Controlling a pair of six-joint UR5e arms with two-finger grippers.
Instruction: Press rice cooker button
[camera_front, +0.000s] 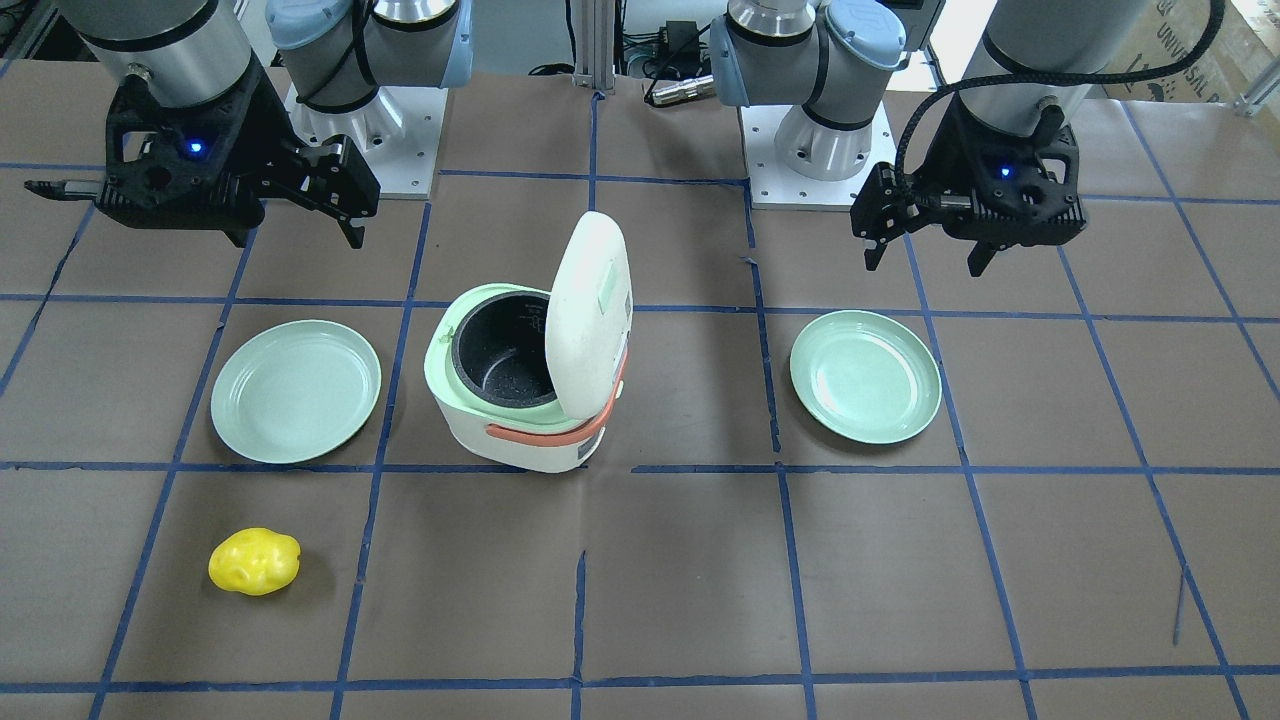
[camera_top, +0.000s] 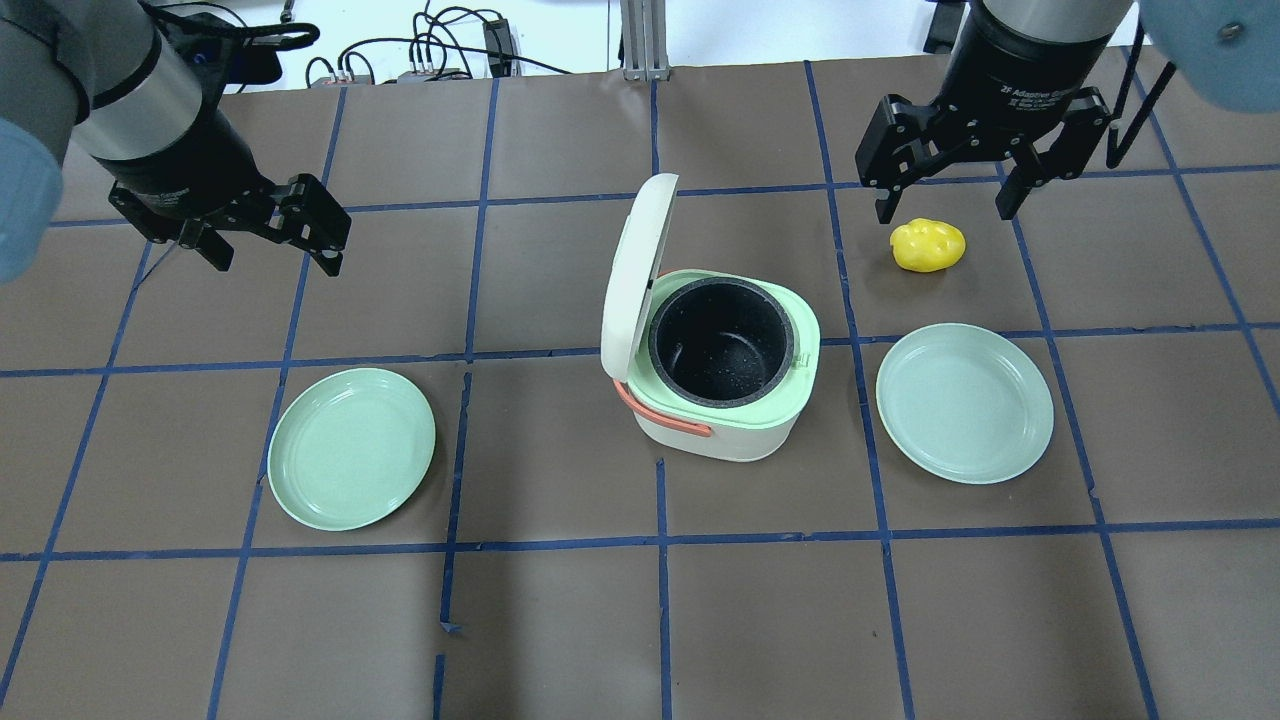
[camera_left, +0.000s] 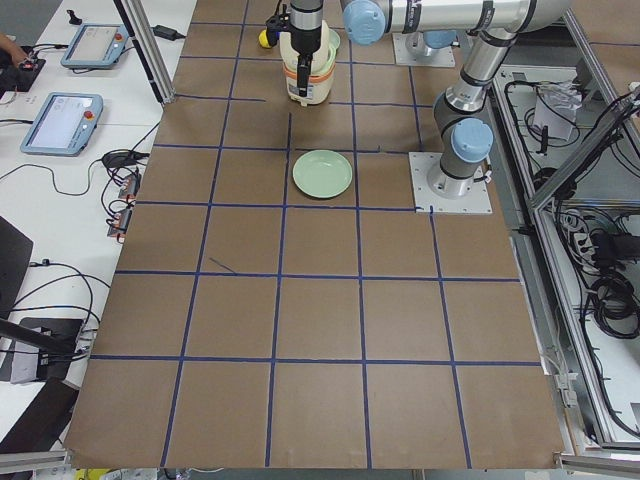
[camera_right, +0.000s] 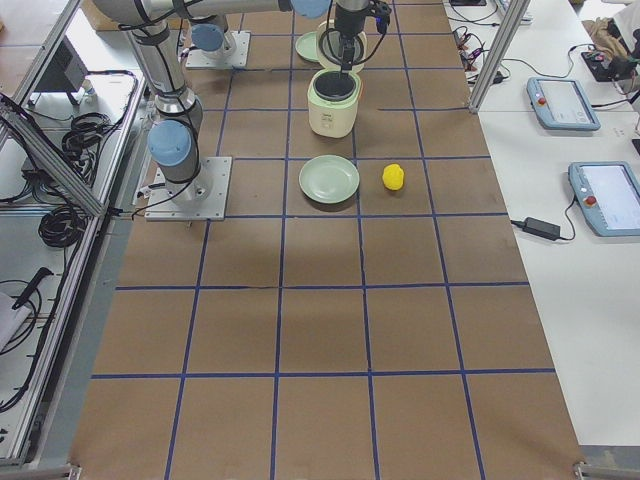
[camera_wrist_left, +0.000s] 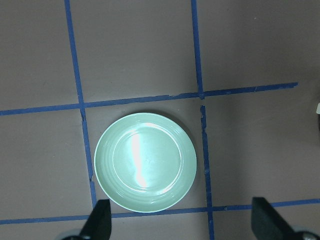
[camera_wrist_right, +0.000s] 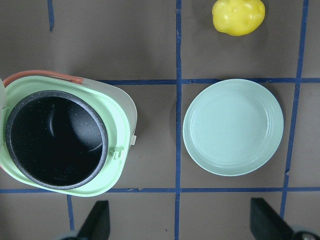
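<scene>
Hovering spread wide and empty, left hand (camera_top: 278, 262) and right hand (camera_top: 943, 212) flank the rice cooker (camera_top: 715, 425).

Rice cooker (camera_front: 520, 435): much of it covered, cropped or too small to read

In the front-facing view the raised lid (camera_front: 590, 310) covers the right part of the inner pot (camera_front: 495, 365) and of the rim, and I cannot pick out the button on the walls that show. The right wrist view cuts the cooker at its left edge, with only a sliver of the lid in frame, and shows the right gripper (camera_wrist_right: 181, 222) only as two dark fingertips (camera_wrist_right: 98, 222) at the bottom edge. The left wrist view likewise shows only the tips of the left gripper (camera_wrist_left: 182, 225), and a pale sliver at its right edge is too little to name. In both side views the cooker is far off, small, and partly behind a gripper.
</scene>
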